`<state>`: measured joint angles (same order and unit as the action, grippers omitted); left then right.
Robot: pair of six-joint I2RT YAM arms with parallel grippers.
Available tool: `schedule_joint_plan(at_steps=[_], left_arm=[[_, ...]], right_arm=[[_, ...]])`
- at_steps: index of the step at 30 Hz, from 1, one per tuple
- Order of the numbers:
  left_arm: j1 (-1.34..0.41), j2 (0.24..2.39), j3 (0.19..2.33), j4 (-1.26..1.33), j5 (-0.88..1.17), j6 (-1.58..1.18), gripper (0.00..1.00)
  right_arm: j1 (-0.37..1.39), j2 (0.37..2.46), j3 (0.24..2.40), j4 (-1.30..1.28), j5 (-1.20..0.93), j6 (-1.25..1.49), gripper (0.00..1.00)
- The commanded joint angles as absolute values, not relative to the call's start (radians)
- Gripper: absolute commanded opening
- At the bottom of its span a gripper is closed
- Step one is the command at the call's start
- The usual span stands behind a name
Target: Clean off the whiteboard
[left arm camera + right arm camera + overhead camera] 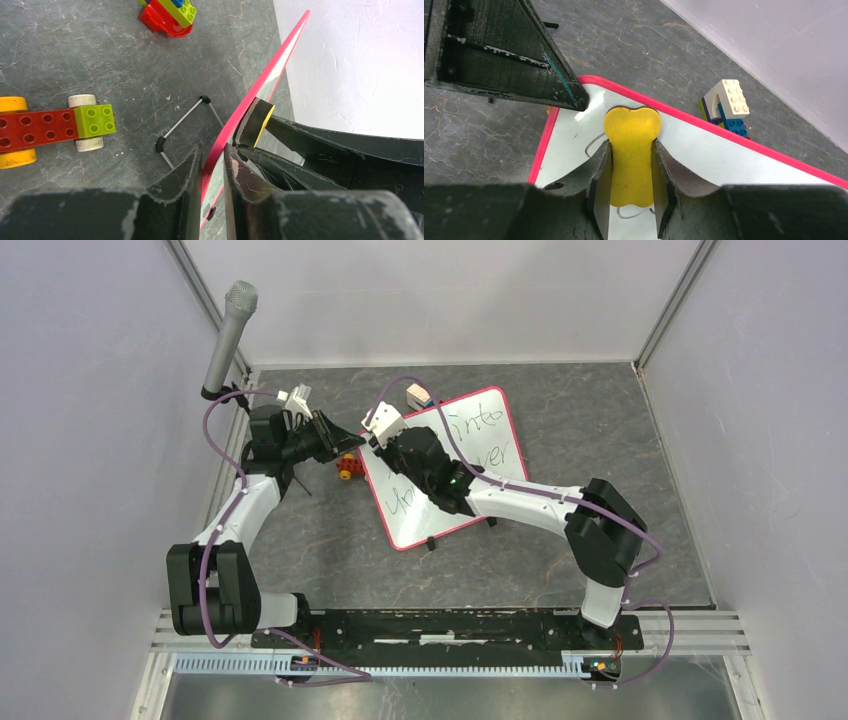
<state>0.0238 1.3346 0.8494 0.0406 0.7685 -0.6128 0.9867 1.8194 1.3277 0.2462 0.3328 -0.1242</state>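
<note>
Both grippers engaged, mid-frame in the top view.
Your left gripper (pixel 212 154) pinches the whiteboard (pixel 261 86) rim; your right gripper (pixel 631 149) clasps a yellow eraser (pixel 631 120) on its face.

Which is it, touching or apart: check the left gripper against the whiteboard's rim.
Touching. The left wrist view shows the left gripper closed on the pink rim of the whiteboard, a finger pressed against each side.

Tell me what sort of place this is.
Probably a robotics lab cell: panel walls enclose the tabletop, left arm and right arm sit mounted on a rail, a microphone stands in one corner.
</note>
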Motion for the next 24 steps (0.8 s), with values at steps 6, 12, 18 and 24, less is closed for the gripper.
schedule_joint_plan(at_steps=[6, 12, 18, 24], left_arm=[[0.02, 1.332, 0.847, 0.086, 0.769, -0.596, 0.13], [0.02, 1.324, 0.85, 0.053, 0.737, -0.569, 0.12], [0.009, 1.32, 0.851, 0.051, 0.735, -0.56, 0.11], [-0.002, 1.319, 0.845, 0.072, 0.75, -0.568, 0.09]], right_arm=[[1.006, 1.826, 1.347, 0.265, 0.316, -0.092, 0.33], [0.959, 1.853, 1.404, 0.186, 0.426, -0.043, 0.33], [0.925, 1.839, 1.412, 0.08, 0.534, -0.002, 0.32], [0.916, 1.827, 1.394, 0.076, 0.497, 0.037, 0.31]])
